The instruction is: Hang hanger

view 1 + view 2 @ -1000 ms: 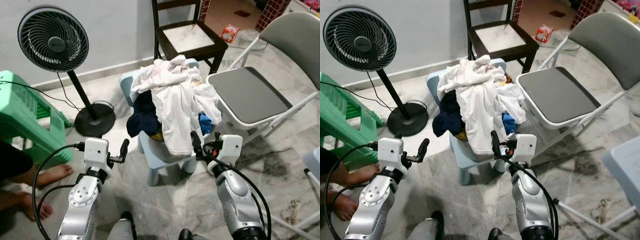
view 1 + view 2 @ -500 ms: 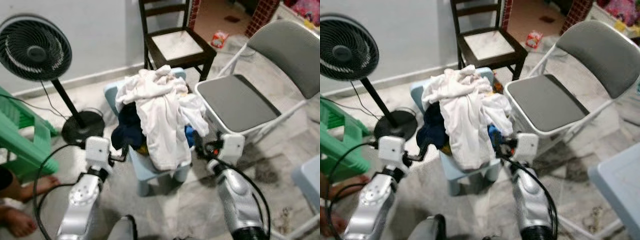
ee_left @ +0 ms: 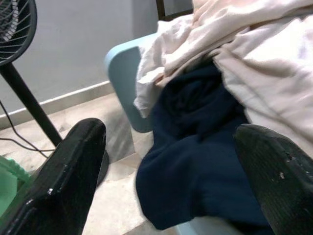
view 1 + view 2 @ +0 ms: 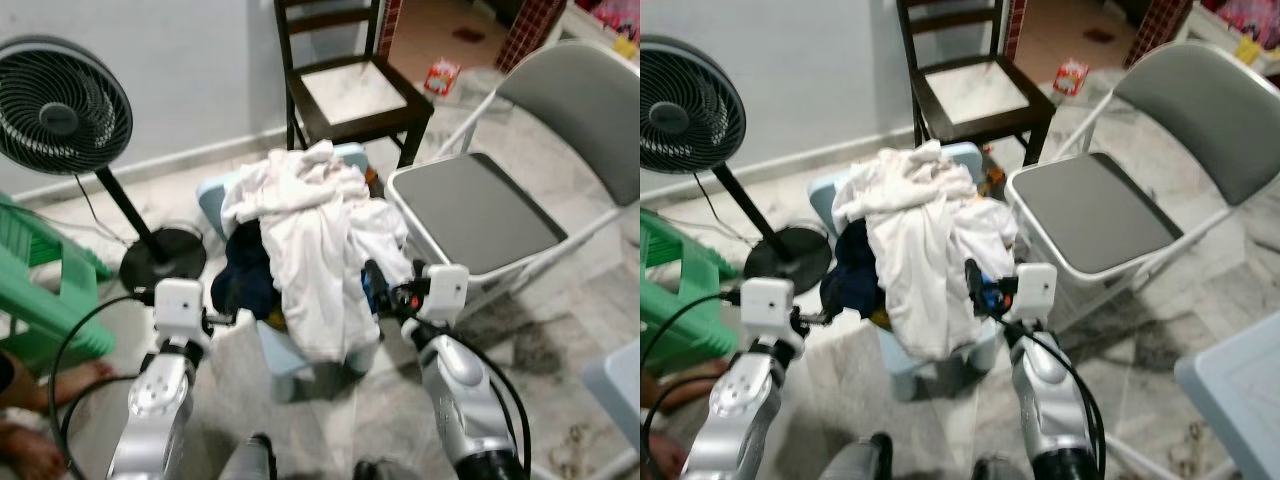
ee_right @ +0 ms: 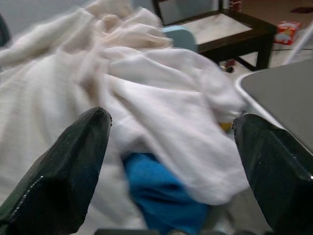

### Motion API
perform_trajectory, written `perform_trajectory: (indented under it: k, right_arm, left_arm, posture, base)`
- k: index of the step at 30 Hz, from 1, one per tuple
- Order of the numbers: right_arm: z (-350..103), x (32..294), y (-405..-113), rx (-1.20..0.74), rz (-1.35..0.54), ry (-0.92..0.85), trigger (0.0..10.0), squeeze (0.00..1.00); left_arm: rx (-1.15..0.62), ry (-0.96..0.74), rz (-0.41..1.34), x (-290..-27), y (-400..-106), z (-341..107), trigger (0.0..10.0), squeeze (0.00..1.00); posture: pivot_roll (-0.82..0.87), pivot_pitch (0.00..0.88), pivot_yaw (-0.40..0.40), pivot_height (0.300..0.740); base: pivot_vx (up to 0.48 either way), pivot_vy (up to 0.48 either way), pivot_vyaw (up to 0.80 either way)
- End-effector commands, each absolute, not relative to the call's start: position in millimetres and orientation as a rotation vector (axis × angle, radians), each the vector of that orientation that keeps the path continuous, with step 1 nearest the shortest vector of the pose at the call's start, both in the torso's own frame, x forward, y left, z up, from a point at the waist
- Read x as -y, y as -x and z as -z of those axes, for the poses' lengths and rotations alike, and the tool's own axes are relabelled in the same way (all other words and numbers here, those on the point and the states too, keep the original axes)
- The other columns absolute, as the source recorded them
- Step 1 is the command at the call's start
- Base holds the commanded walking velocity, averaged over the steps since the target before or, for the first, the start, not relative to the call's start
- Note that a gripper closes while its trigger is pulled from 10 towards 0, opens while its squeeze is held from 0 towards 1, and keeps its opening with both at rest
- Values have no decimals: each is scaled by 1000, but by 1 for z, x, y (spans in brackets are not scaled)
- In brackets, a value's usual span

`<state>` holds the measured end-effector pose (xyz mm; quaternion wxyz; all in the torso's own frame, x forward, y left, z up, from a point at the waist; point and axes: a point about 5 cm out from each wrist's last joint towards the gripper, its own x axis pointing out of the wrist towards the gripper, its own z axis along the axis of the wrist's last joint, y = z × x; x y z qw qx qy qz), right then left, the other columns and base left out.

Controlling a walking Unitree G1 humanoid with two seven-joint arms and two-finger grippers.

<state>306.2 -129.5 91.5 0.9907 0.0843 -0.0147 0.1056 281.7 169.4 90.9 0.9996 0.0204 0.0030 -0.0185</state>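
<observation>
A heap of clothes (image 4: pixel 320 230), mostly white shirts, covers a small light blue chair (image 4: pixel 212 195). A dark navy garment (image 3: pixel 195 161) hangs off its left side and a bright blue one (image 5: pixel 161 196) lies under the white cloth on its right. My left gripper (image 3: pixel 166 186) is open and faces the navy garment, a short way off. The right gripper (image 5: pixel 166 171), also open, is close to the white shirts (image 5: pixel 146 98) with nothing between its fingers. In the eye views the right gripper (image 4: pixel 375 285) is at the heap's lower right edge.
A grey folding chair (image 4: pixel 480 210) stands right of the heap and a dark wooden chair (image 4: pixel 350 90) behind it. A black standing fan (image 4: pixel 62 105) and a green plastic stool (image 4: pixel 40 290) are at the left. A person's bare foot (image 4: pixel 70 375) rests on the floor there.
The camera has moved forward and shifted, so the heap sits lower and nearer in view. Both grippers are now closer to the clothes, the right one nearly at the white cloth.
</observation>
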Motion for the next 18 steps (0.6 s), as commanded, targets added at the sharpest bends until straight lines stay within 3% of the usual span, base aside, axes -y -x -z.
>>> perform_trajectory:
  k: [1, 18]
  right_arm:
    - [-82, 136, -302, -7, -188, -175, 10000, 0]
    - [-83, 135, -303, -6, -189, -177, 10000, 0]
  left_arm:
    - [-73, -37, 34, -168, -275, -77, 10000, 0]
    - [-89, 2, 63, -165, -278, -76, 10000, 0]
  posture:
    - [243, 261, -39, 740]
    - [239, 254, -38, 740]
  base:
    - [0, 0, 0]
    - [0, 45, 0]
